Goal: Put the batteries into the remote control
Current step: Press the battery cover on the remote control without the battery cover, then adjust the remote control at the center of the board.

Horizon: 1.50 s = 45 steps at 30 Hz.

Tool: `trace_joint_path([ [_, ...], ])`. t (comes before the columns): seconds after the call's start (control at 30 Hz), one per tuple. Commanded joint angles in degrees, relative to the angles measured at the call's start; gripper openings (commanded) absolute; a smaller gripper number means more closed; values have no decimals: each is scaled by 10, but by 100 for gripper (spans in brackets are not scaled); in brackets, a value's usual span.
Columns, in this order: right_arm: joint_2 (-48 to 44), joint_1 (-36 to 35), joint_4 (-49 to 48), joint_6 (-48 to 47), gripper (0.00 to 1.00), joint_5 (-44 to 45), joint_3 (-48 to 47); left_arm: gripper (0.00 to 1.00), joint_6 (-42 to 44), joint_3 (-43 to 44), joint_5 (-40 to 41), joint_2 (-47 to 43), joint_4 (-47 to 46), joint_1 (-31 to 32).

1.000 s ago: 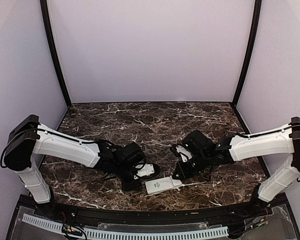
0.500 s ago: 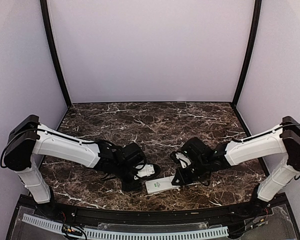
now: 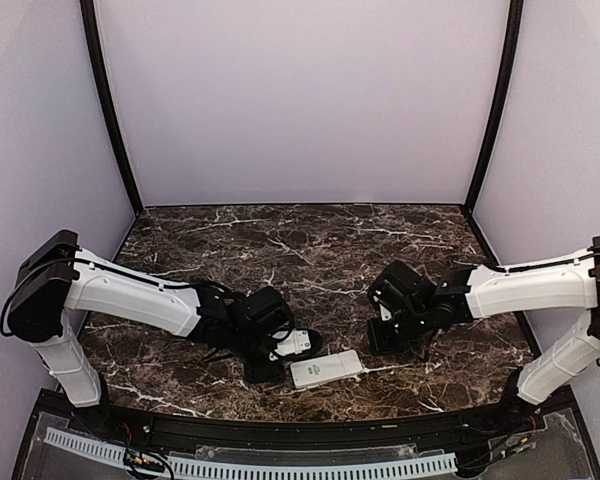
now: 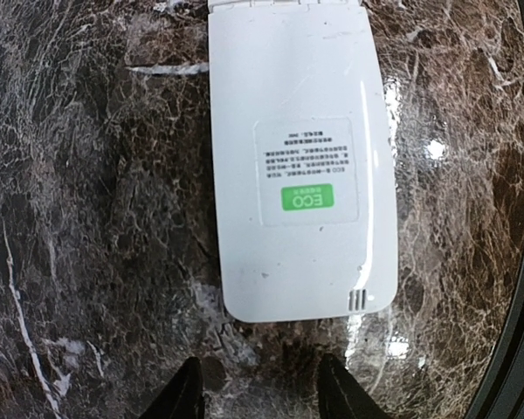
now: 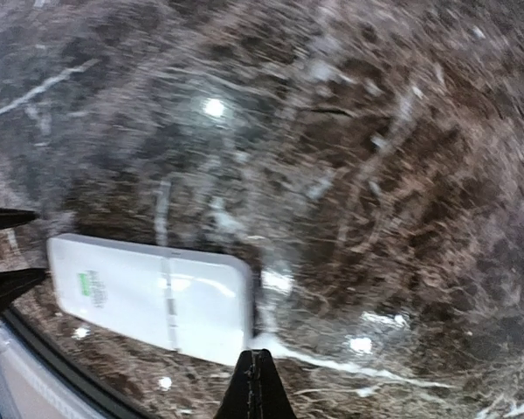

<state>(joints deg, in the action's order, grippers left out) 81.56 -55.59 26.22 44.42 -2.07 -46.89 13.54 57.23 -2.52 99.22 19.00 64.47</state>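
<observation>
At left, left gripper (image 4: 260, 377) with fingers spread just short of the remote control (image 3: 326, 369), label side up near the front edge of the marble table (image 3: 310, 250), long axis left to right, right end angled slightly away; right gripper (image 5: 255, 384) clear of it, tips seemingly together, though blurred.

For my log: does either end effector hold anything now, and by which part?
Nothing is held. The remote control lies on the table, just beyond the open left end effector; the right end effector is shut and empty.
</observation>
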Motion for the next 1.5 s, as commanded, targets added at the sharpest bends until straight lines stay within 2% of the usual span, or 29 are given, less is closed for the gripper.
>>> trace_joint_path([
  [0.0, 50, 2, 89, 61, 0, 77, -5, 42, 8, 10, -1, 2, 11, 5],
  [0.3, 131, -13, 99, 55, 0, 91, -31, 35, 6, 10, -4, 5, 12, 7],
  [0.4, 134, -16, 100, 56, 0, 93, -33, 26, 6, 11, -6, 7, 12, 7],
  [0.47, 135, -17, 98, 57, 0, 93, -32, 17, 6, 11, -6, 8, 13, 7],
  [0.5, 134, -17, 98, 57, 0, 92, -31, 5, 5, 12, -7, 9, 14, 7],
  [0.57, 135, -18, 96, 57, 0, 88, -31, 0, 4, 14, -10, 11, 15, 7],
  [1.03, 142, -24, 70, 57, 0, 69, -34, 0, 0, 18, -23, 24, 18, 7],
  [1.33, 253, -104, 52, 67, 0, 31, -136, 0, -1, 25, -34, 31, 22, 7],
  [1.47, 262, -110, 56, 72, 0, 35, -150, 0, -1, 25, -35, 32, 23, 7],
])
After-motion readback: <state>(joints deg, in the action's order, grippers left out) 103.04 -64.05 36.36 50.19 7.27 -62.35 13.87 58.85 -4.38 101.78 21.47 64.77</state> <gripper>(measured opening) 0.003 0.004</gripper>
